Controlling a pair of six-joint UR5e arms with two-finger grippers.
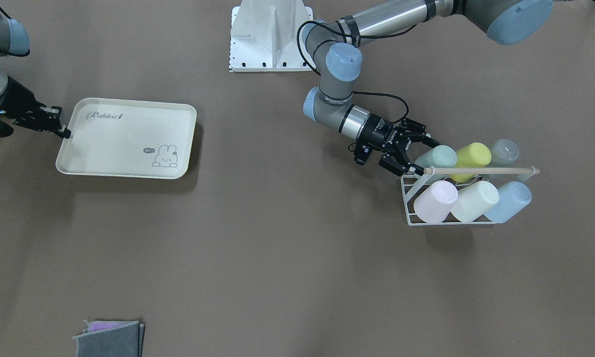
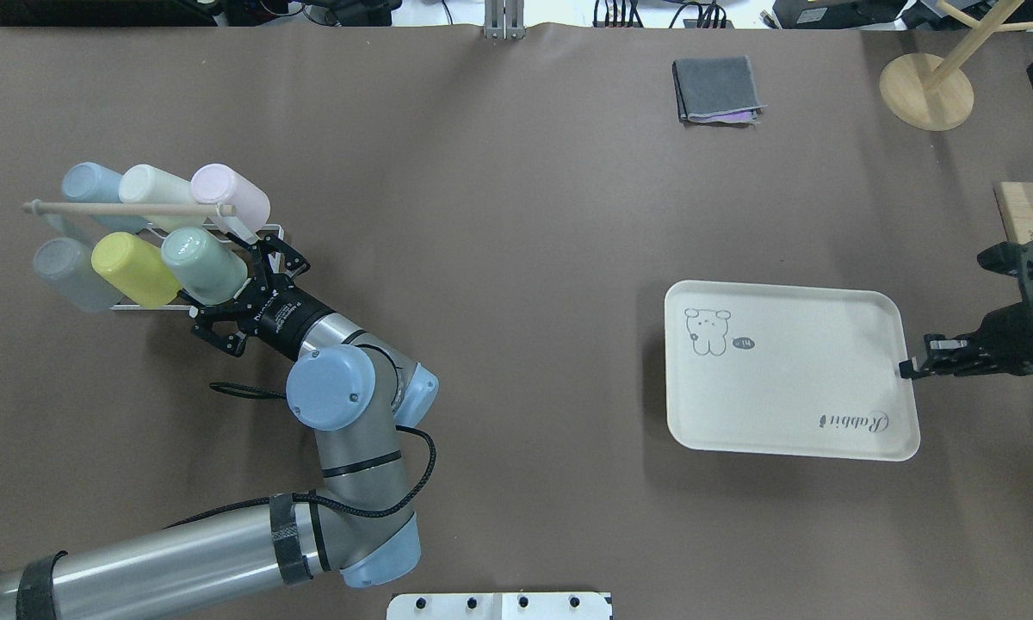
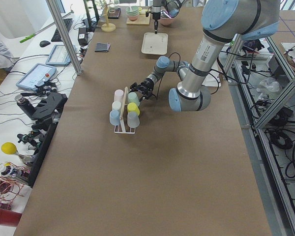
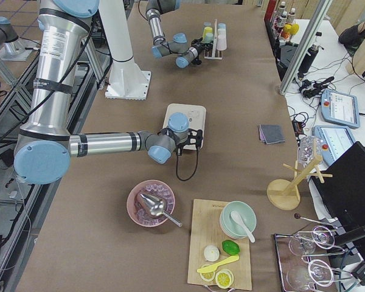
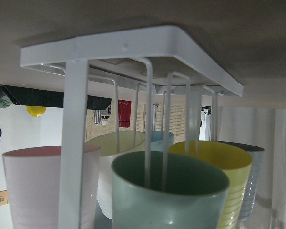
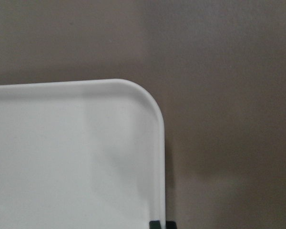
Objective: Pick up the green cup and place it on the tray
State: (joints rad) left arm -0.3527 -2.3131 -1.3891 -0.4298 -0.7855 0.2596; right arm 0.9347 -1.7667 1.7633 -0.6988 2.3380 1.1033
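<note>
**Far left, rack** (image 2: pixel 269 229): white wire frame with a wooden dowel, standing on the table. It carries six cups tilted on prongs so that they drain and stay apart.
- Far row: blue cup (image 2: pixel 89 182), cream cup (image 2: pixel 155 188), pink cup (image 2: pixel 232 195).
- Near row: grey cup (image 2: pixel 63 272), yellow cup (image 2: pixel 134 269), green cup (image 2: pixel 203 265).

**Green cup:** rightmost of the near row, touching the yellow cup. It sits on its prong, which the wrist view shows inside its mouth. The mouth faces near-right, toward the arm, so the rim is the reachable part.

**Left gripper** (image 2: pixel 234 291): level with the green cup's mouth. The fingers are spread wide, one to each side of the rim, and hold nothing. Judged to be lined up for a grasp not yet made. The cup would have to slide off along the prong.

**Far centre-right, folded cloth** (image 2: pixel 714 89): grey, unrelated to the task.

**Right, tray** (image 2: pixel 805 379): cream, lifted just off the table, carrying no cup, well apart from the rack.

**Right gripper** (image 2: pixel 910 370): the fingers are drawn together on the tray's right rim, seemingly pinching it, and lifting the tray, probably to move it.

**Far right, wooden stand** (image 2: pixel 925 90): round base, at the table's far edge.
</note>
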